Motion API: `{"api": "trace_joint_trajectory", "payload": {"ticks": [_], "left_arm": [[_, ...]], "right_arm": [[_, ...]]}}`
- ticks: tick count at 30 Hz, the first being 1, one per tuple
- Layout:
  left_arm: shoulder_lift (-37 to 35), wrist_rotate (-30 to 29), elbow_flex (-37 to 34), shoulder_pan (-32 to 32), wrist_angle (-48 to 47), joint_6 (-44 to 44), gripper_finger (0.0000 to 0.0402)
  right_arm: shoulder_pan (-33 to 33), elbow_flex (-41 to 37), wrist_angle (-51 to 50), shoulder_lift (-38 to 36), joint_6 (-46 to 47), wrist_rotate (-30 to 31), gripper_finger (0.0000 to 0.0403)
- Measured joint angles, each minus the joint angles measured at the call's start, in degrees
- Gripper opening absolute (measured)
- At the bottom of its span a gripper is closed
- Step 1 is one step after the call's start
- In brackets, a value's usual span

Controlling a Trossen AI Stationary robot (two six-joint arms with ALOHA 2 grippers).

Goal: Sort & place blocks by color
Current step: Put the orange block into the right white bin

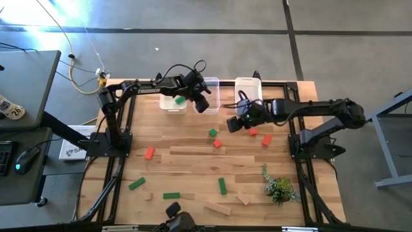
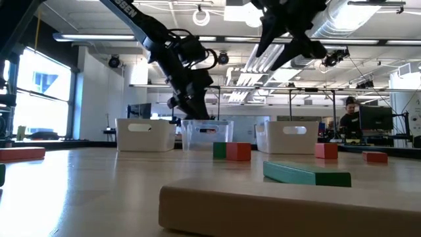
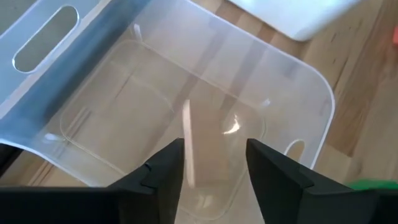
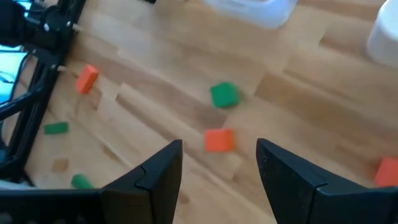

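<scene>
While left gripper (image 3: 211, 165) hangs part-open over clear bin (image 1: 209, 96), empty, your right gripper (image 4: 217, 165), open and empty, sits nearer red cube (image 4: 219, 140), dead ahead between jaws.

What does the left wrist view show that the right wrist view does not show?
Only the left wrist view: the open left gripper above a clear bin with a tan block in it. Only the right wrist view: the open right gripper over a red cube and a green cube. Both show the wooden table.
</scene>
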Motion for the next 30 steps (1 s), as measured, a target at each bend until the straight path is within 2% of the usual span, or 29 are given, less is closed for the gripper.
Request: {"api": "trace_joint_trajectory", "payload": {"ticks": [6, 17, 25, 30], "left_arm": [[-0.2, 0.02, 0.0, 0.0, -1.13, 0.39, 0.0195], [-6.41, 0.86, 0.0, 0.0, -2.02, 3.02, 0.02], [-12.99, 0.87, 0.01, -0.25, -7.71, 2.74, 0.02], [-16.93, 0.89, 0.02, -1.57, -13.85, 2.76, 0.02]], "right_arm": [[3.9, 0.0, -2.09, 0.0, 4.89, 1.05, 0.019], [8.46, 0.0, -20.07, 0.0, 15.49, 8.56, 0.019], [6.88, -0.04, -29.27, 0.0, 15.52, 10.28, 0.019], [3.23, -0.07, -31.18, 0.0, 11.29, 9.79, 0.0195]]}}
